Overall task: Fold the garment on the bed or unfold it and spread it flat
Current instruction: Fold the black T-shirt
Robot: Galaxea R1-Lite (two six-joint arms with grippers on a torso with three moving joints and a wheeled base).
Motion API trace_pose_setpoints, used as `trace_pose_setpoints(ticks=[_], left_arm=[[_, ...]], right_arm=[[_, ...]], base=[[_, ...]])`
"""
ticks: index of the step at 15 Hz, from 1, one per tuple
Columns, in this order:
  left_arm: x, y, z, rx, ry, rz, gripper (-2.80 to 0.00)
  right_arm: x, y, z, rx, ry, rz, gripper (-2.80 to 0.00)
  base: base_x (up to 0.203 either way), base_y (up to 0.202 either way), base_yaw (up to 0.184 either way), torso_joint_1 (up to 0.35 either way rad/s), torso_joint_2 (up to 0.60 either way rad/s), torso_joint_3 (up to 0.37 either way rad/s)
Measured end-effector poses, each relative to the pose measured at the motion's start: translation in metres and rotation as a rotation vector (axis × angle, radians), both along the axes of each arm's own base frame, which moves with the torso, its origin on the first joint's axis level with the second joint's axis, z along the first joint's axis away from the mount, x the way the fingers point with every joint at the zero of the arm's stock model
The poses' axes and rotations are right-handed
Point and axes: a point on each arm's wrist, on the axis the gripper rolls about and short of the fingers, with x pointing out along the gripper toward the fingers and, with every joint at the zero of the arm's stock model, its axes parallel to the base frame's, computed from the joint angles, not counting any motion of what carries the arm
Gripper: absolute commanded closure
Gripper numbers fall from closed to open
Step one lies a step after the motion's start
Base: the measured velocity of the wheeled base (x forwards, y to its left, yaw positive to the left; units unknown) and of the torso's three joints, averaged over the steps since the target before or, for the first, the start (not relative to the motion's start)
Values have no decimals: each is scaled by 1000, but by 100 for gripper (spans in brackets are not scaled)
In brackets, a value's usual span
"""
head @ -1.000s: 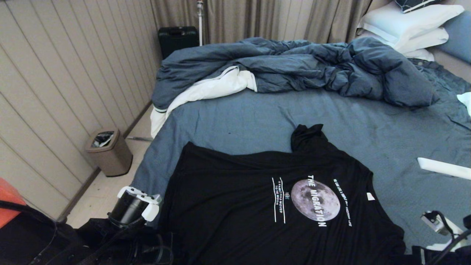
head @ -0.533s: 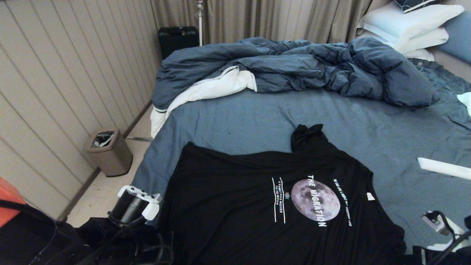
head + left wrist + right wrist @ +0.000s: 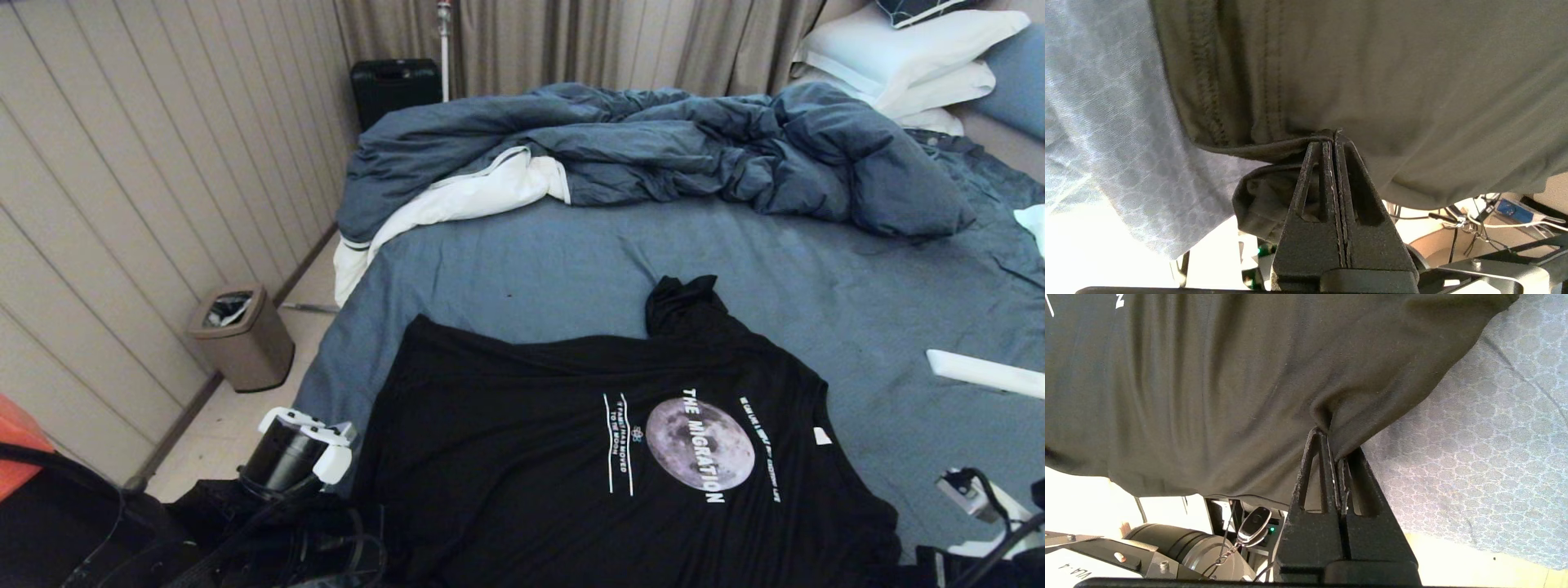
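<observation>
- The garment (image 3: 620, 457), a black T-shirt with moon print facing up, lies on the near part of the bed (image 3: 816, 286), its near edge hanging over the bed's front edge toward the robot.
- One sleeve is bunched into a peak on the far side; the body shows shallow wrinkles but is mostly spread.
- Left gripper (image 3: 1333, 141): jaws clenched on a pinch of the black cloth at the stitched hem, beside the shirt's near-left corner.
- Right gripper (image 3: 1333, 451): jaws clenched on a fold of the shirt at its near-right edge, with the blue sheet just beside.
- In the head view only the arm bodies show at the lower corners; the fingertips are hidden there.
- Dark-blue duvet (image 3: 653, 155) is heaped at the far side, well apart from the shirt.
- Judgement: step in hand is a two-corner hold, preparatory to a fold or a flattening pull.
- Next move would call for both arms lifting and travelling together, keeping even tension so the cloth does not slip or skew.
</observation>
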Motion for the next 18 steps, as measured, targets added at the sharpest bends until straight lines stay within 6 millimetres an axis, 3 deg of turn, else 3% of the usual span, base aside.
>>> trace_pose_setpoints(ticks=[18], left_arm=[[-1, 0, 0, -3, -10, -1, 0]], right_arm=[[-4, 3, 2, -2, -6, -1, 0]], base=[[0, 0, 0, -6, 12, 9]])
